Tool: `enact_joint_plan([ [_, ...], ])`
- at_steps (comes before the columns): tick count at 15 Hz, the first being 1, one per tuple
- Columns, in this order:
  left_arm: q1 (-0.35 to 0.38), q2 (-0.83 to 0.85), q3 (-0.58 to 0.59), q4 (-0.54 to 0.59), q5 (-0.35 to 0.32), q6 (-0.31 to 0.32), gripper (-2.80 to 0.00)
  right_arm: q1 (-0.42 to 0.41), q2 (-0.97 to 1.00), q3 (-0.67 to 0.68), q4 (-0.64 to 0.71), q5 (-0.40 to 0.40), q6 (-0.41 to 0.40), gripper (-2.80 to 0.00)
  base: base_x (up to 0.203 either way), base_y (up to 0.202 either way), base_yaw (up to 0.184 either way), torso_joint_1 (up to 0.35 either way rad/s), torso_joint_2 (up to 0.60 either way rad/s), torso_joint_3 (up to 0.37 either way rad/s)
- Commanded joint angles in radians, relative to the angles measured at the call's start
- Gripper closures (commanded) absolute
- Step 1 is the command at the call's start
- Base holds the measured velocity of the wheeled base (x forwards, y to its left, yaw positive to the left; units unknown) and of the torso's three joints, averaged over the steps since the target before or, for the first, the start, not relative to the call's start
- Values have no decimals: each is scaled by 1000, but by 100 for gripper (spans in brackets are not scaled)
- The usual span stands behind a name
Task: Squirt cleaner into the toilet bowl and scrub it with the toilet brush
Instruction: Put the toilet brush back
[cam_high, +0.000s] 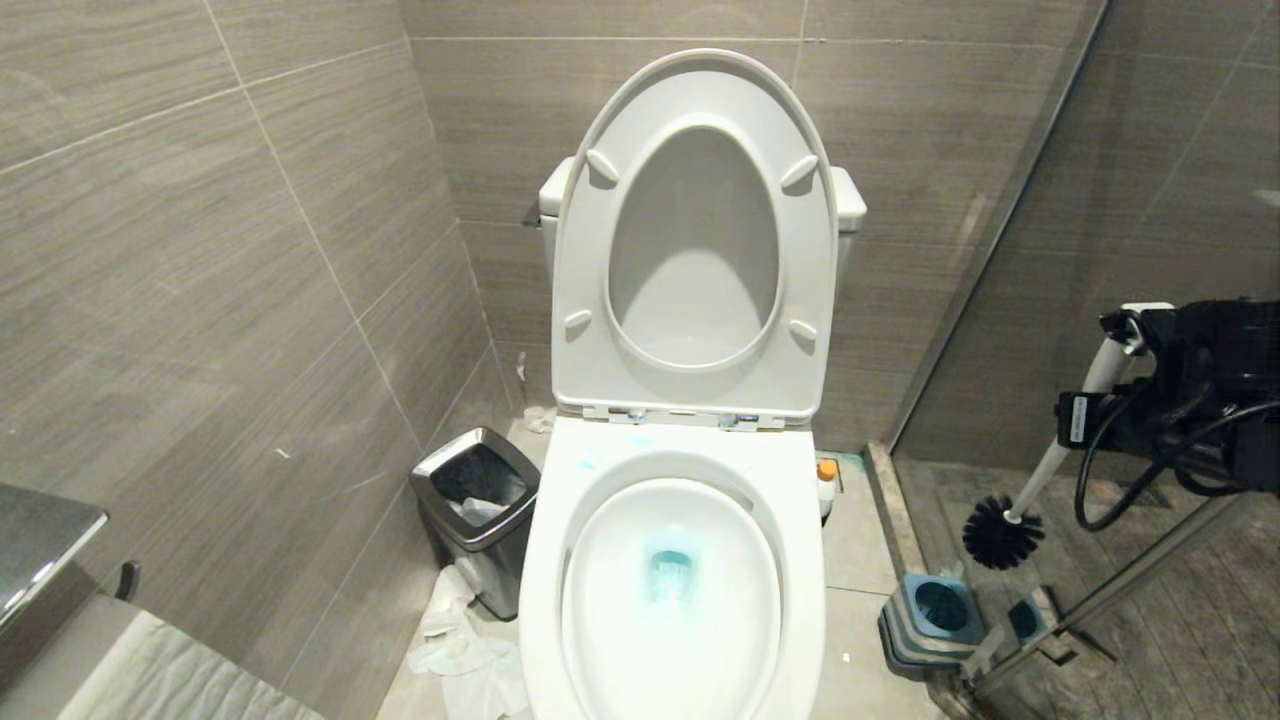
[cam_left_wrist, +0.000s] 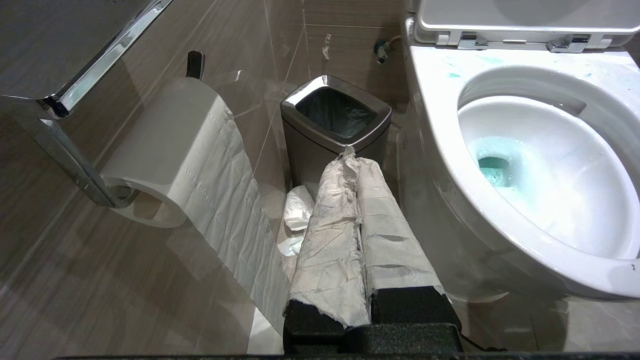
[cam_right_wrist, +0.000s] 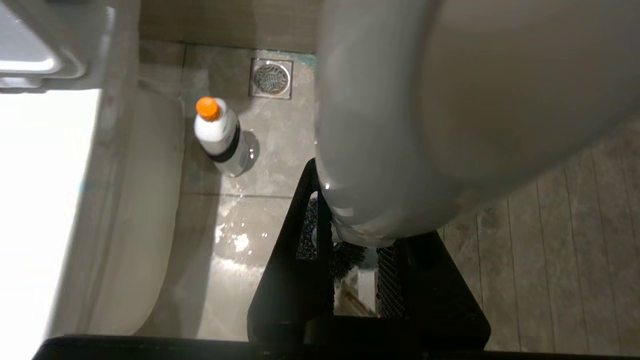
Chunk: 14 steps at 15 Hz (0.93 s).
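The toilet bowl (cam_high: 800, 560) stands in the middle with its seat and lid up, and turquoise cleaner (cam_high: 668, 575) is pooled at its bottom. The cleaner's small white orange-capped bottle (cam_high: 826, 487) (cam_right_wrist: 218, 134) stands on the floor right of the bowl. My right gripper (cam_high: 1128, 332) (cam_right_wrist: 356, 241) is shut on the top of the toilet brush handle (cam_high: 1070, 425) (cam_right_wrist: 450, 100), off to the right of the bowl. The black bristle head (cam_high: 1002, 533) hangs just above the blue-and-grey holder (cam_high: 935, 612). My left gripper (cam_left_wrist: 350, 156), its fingers wrapped in tissue, is shut in the air between the toilet roll and the bowl.
A chrome-rimmed square bin (cam_high: 478, 515) (cam_left_wrist: 336, 112) stands left of the bowl with crumpled tissue (cam_high: 465, 650) on the floor by it. A toilet roll (cam_left_wrist: 190, 150) hangs on the left wall. A glass partition (cam_high: 1010, 230) and a floor drain (cam_right_wrist: 271, 78) are to the right.
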Motion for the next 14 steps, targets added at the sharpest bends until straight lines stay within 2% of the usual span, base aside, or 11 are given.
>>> enact_joint_plan([
  [1,0,1,2,0,0,0,0,-8,93,17,-51,1,-1,0,0,0,0,0,0,0],
  [7,0,1,2,0,0,0,0,-26,258,13,-171,4,-4,0,0,0,0,0,0,0],
  [12,0,1,2,0,0,0,0,-42,403,30,-385,27,-54,0,0,0,0,0,0,0],
  [14,0,1,2,0,0,0,0,-41,430,39,-412,29,-58,0,0,0,0,0,0,0],
])
